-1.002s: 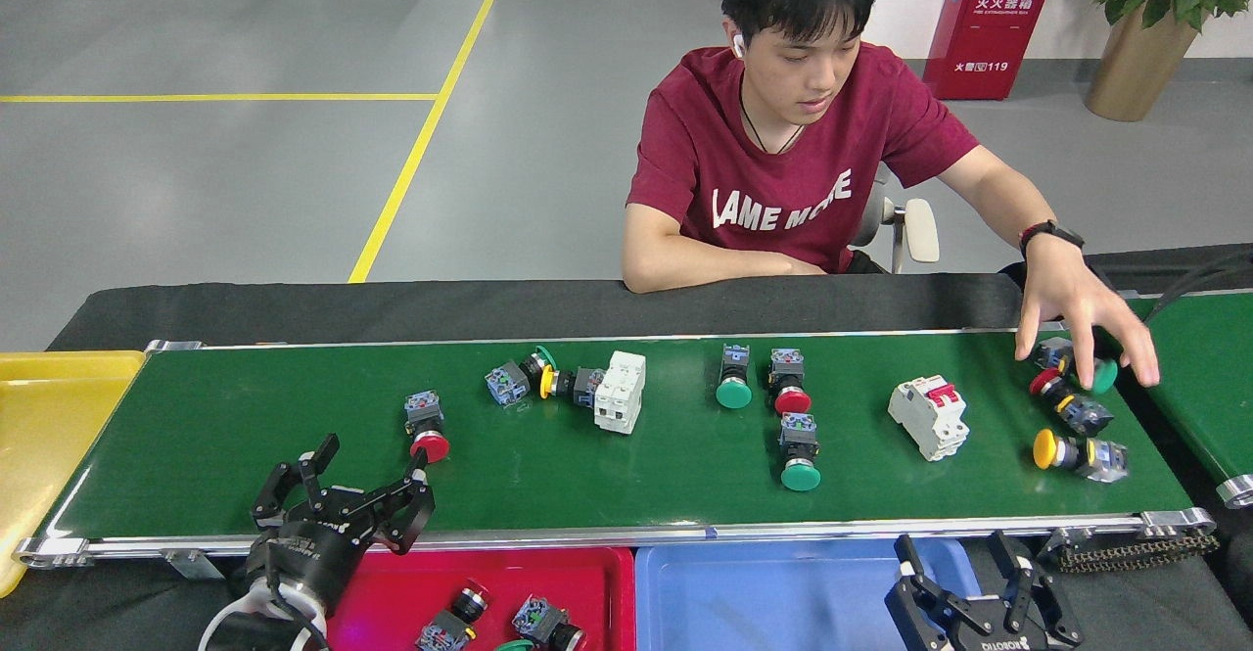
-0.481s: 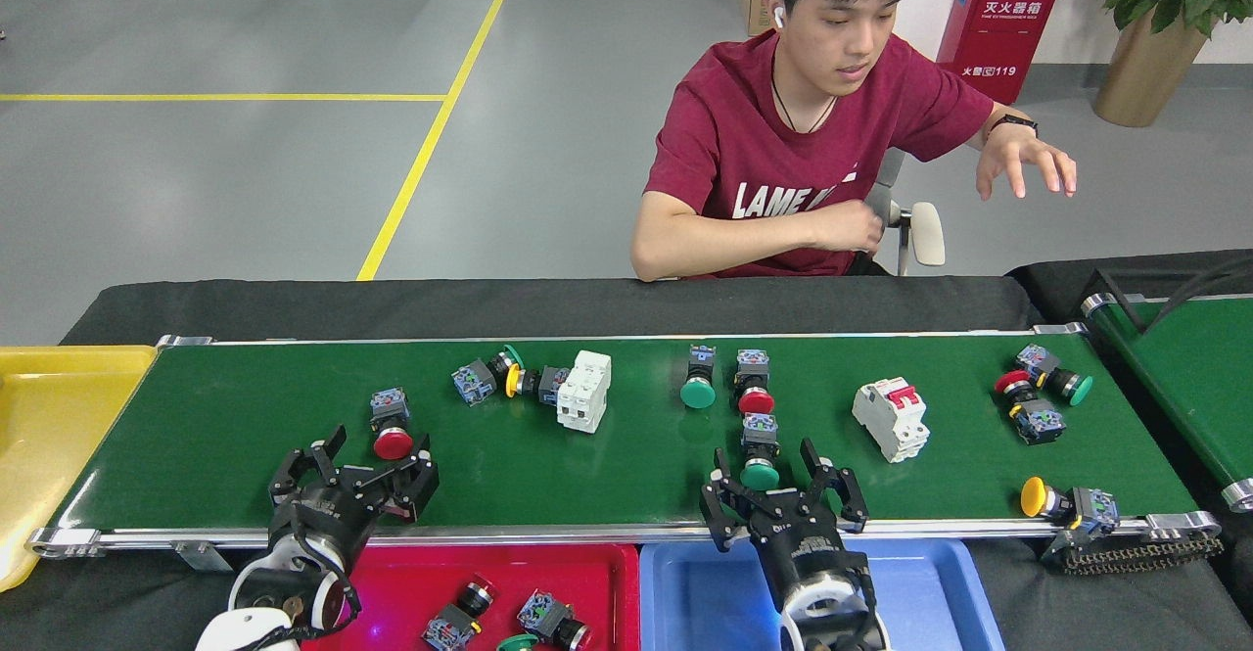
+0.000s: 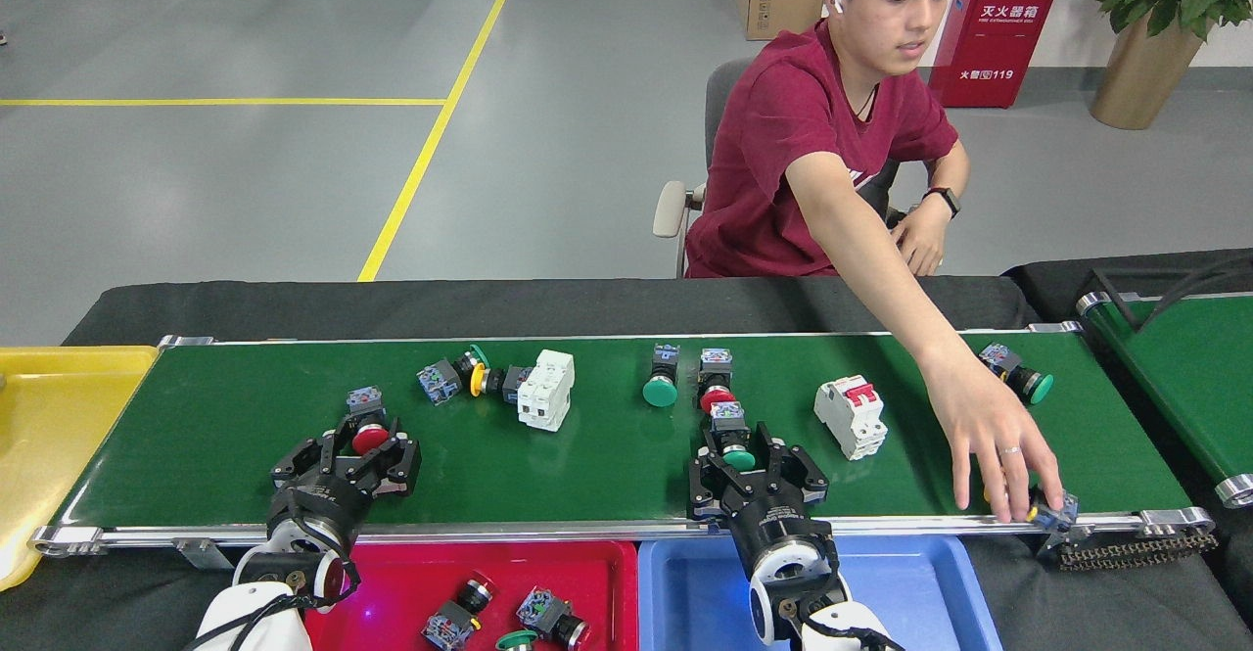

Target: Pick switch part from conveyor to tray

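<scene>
**Both hands now down on the belt, parts drifting left**

Nearest to us are the trays along the near edge: the red tray (image 3: pixel 587 573) already has a few switch parts in it, the blue tray (image 3: pixel 705 592) looks bare where we can see it.

Just past those, our left hand (image 3: pixel 357 447) sits over the near-left part of the conveyor (image 3: pixel 196 436), fingers closed at the red switch part (image 3: pixel 368 432). Half a second ago it was still short of that button; now the red cap is between the fingers, and they have closed. Our right hand (image 3: pixel 752 463) has slid forward too and is closed at the green switch part (image 3: pixel 734 455) near the middle of the near edge. Same deal: fingers shut, not spread.

Everything on the belt has shifted left since a second ago, so we reckon the belt is running.

At the near-right corner a person's hand (image 3: pixel 998 455) is now on a yellow switch part (image 3: pixel 1038 512) sitting right at the rail.

Further back: a white breaker (image 3: pixel 850 418), another white breaker (image 3: pixel 546 389), and more buttons along the far edge.
</scene>
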Controlling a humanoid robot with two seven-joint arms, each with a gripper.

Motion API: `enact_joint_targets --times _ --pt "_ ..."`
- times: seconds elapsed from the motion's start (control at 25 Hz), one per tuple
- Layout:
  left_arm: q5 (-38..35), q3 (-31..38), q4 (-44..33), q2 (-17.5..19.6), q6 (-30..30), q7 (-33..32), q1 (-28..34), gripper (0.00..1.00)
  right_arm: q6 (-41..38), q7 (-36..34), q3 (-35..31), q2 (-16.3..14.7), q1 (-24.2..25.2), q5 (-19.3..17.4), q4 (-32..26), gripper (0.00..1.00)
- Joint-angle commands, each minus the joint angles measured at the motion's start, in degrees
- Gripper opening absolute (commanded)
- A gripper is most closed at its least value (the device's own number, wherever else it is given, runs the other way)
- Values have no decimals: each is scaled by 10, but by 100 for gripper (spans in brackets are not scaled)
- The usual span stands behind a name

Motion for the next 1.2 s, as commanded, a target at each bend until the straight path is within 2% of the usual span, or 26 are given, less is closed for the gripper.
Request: enact_joint_targets --times 0.0,0.08,0.16,0.2,0.24,0.28,0.32,0.36,0.4,0.48,0.56,0.64,0.72,0.76,0.8,0.84,0.96,1.16 --pt "2 1 -29 10 -16 14 14 1 -13 -1 1 -1 -10 -1 -13 1" --pt "3 3 -99 29 -69 14 65 1 -38 2 1 -2 -1 0 -44 1" --pt "6 9 -191 64 -155 14 140 3 -61 10 1 -6 18 0 -83 1" --pt "13 20 -240 82 -216 14 188 6 -69 20 1 -8 27 0 -103 1" --pt "27 34 -278 95 -272 13 230 14 -81 27 1 -11 35 -1 -122 1" --pt "46 52 -305 96 -319 13 264 28 -102 30 1 -15 49 -1 -149 1" --pt "54 73 -322 91 -346 12 290 55 -130 33 1 -20 67 -3 -177 2" --pt "54 85 -331 89 -347 12 305 86 -154 37 1 -22 83 -4 -199 2" --pt "55 92 -333 80 -345 13 316 100 -193 44 1 -22 104 -4 -223 2" --pt "63 97 -326 68 -349 13 321 100 -270 47 1 -24 143 -4 -259 2" --pt "69 105 -320 67 -346 13 323 100 -326 48 1 -23 164 -4 -271 3" --pt "69 140 -318 60 -332 14 323 100 -350 51 11 -23 182 -4 -274 6" --pt "69 183 -320 31 -282 15 322 100 -349 52 37 -23 198 -4 -281 12" --pt "71 214 -321 2 -240 15 315 100 -345 55 49 -23 208 -4 -288 34" --pt "71 234 -321 -12 -221 15 313 100 -339 63 51 -21 214 -4 -292 75" --pt "72 250 -322 -20 -214 15 310 100 -330 84 50 -17 217 -3 -295 99" --pt "71 264 -320 -20 -214 22 313 100 -327 107 50 -15 209 -7 -296 99" --pt "66 243 -323 -19 -214 32 301 100 -323 107 49 -1 194 -11 -296 99"
